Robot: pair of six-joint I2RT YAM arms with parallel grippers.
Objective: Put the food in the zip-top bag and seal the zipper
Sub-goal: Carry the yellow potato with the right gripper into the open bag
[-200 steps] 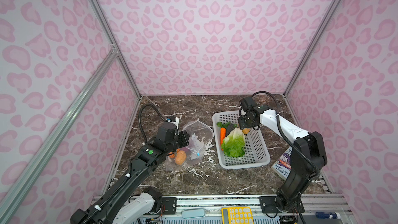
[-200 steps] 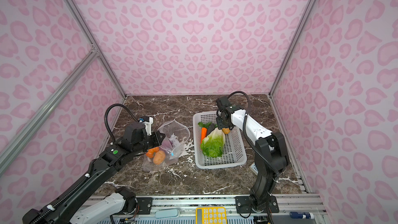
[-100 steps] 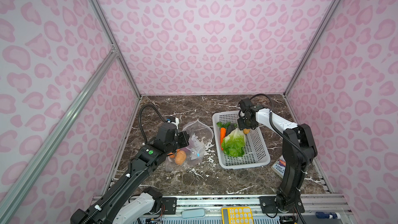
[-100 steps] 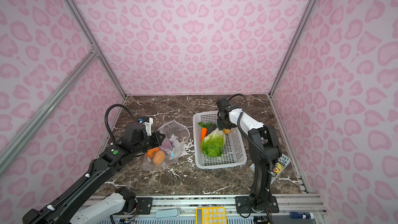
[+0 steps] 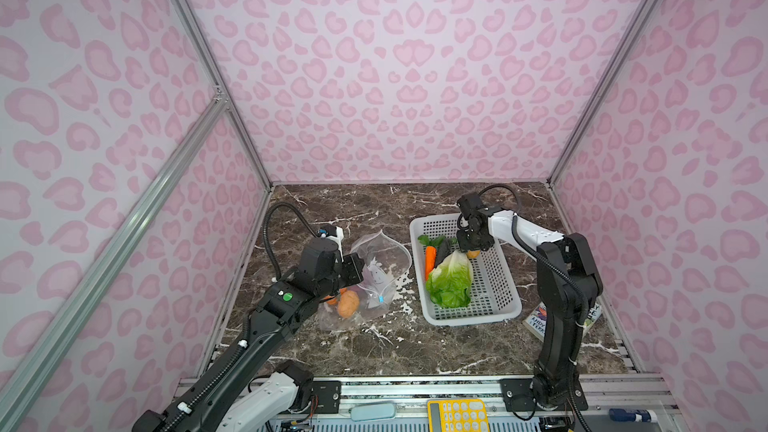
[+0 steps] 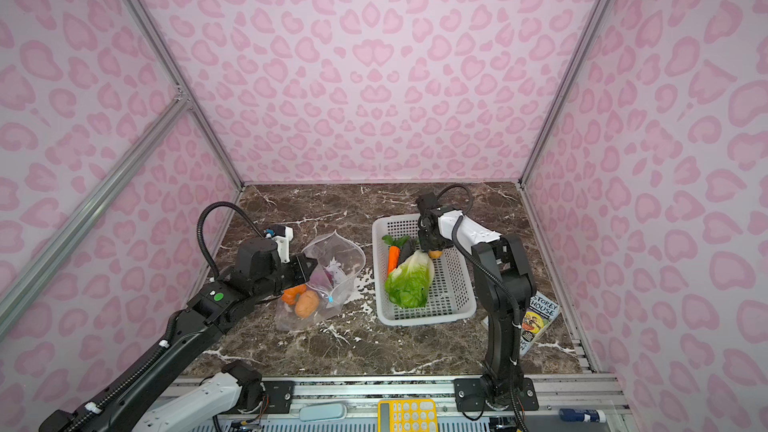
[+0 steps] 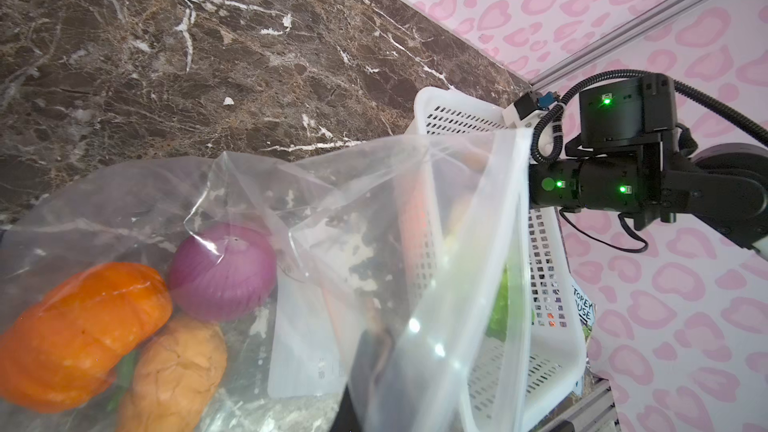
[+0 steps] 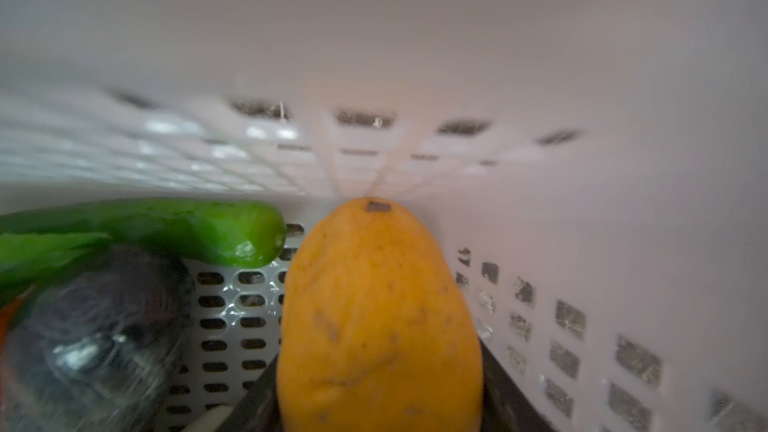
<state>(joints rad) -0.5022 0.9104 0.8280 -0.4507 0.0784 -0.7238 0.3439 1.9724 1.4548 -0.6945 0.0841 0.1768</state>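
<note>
The clear zip-top bag (image 5: 384, 257) (image 6: 338, 257) lies left of the basket with its mouth held up. My left gripper (image 5: 355, 270) (image 6: 305, 270) (image 7: 374, 371) is shut on its mouth edge. Inside the bag lie a pumpkin (image 7: 79, 334), a purple onion (image 7: 222, 272) and a tan potato (image 7: 174, 376) (image 5: 348, 303). The zipper's blue tab (image 6: 331, 297) shows on the bag's near edge. My right gripper (image 5: 471, 249) (image 6: 432, 249) (image 8: 380, 401) reaches down into the basket, closing around a second potato (image 8: 378, 317) with a finger at each side. A cabbage (image 5: 451, 280) and a carrot (image 5: 429, 259) lie beside it.
The white perforated basket (image 5: 473, 317) (image 6: 428, 317) stands right of the bag; its wall is close behind the second potato. A dark piece (image 5: 442, 248) and a green piece (image 8: 208, 234) also lie in it. A book (image 6: 540, 317) lies right of the basket.
The right arm's elbow has swung in toward the basket and its jaws have narrowed around the potato. The left arm and the bag have not moved.
</note>
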